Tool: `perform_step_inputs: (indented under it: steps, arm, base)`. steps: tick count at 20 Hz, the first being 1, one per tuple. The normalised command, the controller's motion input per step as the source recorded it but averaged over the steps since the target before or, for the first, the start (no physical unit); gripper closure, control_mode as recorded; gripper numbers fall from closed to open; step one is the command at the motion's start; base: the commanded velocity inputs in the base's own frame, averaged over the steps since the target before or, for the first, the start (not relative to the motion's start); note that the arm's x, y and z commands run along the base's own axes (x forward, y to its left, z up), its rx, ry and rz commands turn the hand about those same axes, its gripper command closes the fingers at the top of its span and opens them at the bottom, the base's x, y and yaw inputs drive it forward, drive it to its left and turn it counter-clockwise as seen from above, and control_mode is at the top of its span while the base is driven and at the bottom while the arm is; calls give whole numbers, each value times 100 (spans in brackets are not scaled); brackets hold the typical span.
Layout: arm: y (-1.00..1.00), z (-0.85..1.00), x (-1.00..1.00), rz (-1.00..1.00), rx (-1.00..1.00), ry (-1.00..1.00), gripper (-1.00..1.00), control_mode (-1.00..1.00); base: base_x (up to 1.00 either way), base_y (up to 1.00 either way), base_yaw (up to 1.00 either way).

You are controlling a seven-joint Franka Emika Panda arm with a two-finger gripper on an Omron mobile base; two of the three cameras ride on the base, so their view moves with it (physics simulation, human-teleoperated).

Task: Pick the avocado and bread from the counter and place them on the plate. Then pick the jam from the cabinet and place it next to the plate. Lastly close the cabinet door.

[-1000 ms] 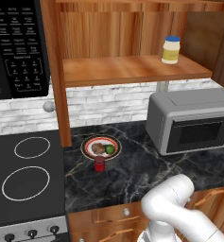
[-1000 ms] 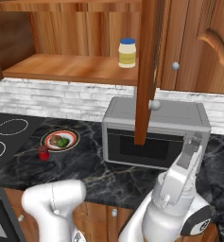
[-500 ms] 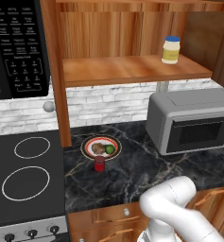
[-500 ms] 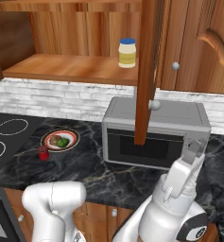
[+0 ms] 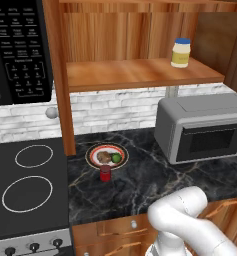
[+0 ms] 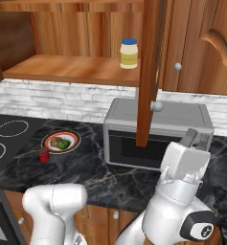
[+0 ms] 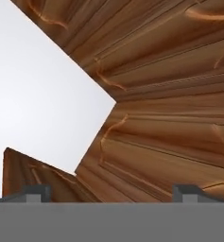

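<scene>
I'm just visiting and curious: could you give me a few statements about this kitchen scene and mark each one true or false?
1. The avocado and the bread both lie on the plate. True.
2. The jam stands on the cabinet shelf. False: it stands on the counter, right beside the plate.
3. A pale yellow jar with a blue lid stands on the cabinet shelf. True.
4. The cabinet door is shut. False: it stands open, edge-on in front of the microwave.
5. The pincer grips the jam. False: nothing sits between its fingertips.
</scene>
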Motion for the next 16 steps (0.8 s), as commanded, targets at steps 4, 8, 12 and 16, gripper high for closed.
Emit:
perform_step_inputs:
  steps: [4,8,12,16]
  arm:
    - [-73,-35,0,0,-43,9,-100,-100]
    - [-79,-33,0,5,-40,14,-100,-100]
    - [-86,-36,0,12,-35,21,-100,-100]
    - [-85,-28,0,17,-32,25,-100,-100]
  base:
    - [0,0,0]
    - [0,0,0]
    - [0,0,0]
    - [0,0,0]
